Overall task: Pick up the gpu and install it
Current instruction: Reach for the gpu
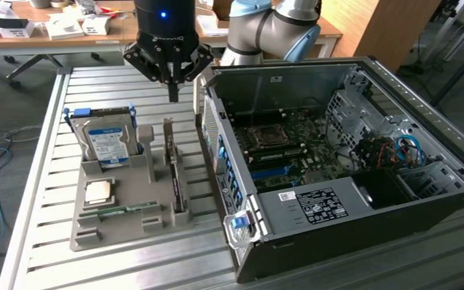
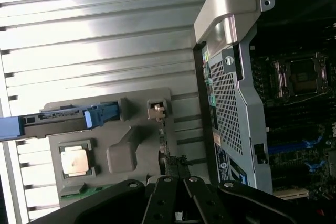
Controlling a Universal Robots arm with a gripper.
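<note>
gpu (image 1: 174,175) sits on edge in the long slot of the grey parts tray (image 1: 127,232), on the tray's 3 o'clock side in the exterior view, with its silvery bracket end toward 12. It is not lifted.

Gripper (image 1: 173,96) hangs at 12 o'clock of the card, apart from it, over the slatted metal table (image 1: 135,266) near the tray's far edge. Claw is closed, fingers pressed together, holding nothing.

Same tray:
- Hard drive (image 1: 107,142) with blue-white label stands upright at about 10 o'clock of the gpu.
- Square processor chip (image 1: 99,192) lies flat at 9 o'clock.
- Green memory stick (image 1: 123,210) stands on edge at about 8 o'clock.
- A grey upright post (image 1: 145,148) stands between drive and card.

Open pc case (image 1: 361,241) lies at 3 o'clock of the tray, just beside it. Its side is open and the motherboard (image 1: 296,145) faces up. The cpu socket (image 1: 268,136) is near the board's middle, with a blue slot (image 1: 277,172) at 6 o'clock of the socket.

Robot arm (image 1: 272,30) comes in from 12 o'clock, behind the case. A desk with boxes (image 1: 63,27) is at 11 o'clock, well apart.
</note>
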